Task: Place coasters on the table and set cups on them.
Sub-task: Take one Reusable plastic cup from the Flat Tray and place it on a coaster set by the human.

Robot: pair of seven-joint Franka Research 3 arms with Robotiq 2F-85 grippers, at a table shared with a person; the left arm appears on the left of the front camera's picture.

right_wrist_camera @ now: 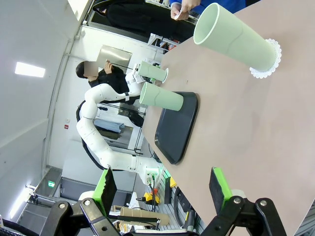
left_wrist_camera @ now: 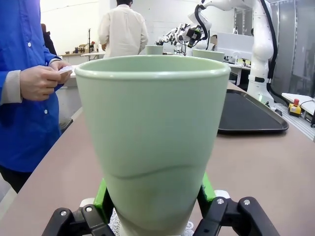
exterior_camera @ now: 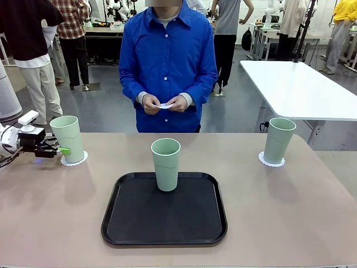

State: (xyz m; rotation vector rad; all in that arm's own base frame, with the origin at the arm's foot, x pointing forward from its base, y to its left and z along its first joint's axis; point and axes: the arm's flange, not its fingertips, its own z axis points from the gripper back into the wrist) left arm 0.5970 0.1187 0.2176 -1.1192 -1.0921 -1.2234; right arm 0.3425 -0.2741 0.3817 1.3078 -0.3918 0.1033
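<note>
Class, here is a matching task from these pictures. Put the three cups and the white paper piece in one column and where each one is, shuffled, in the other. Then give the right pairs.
Things:
1. left cup
2. middle cup
3. right cup
4. white paper piece

Places:
A. in the person's hands
B. on the right coaster, nothing gripping it
C. on the black tray
D. on the left coaster, held by the left gripper

Pairs: 1-D, 2-C, 3-B, 4-A
</note>
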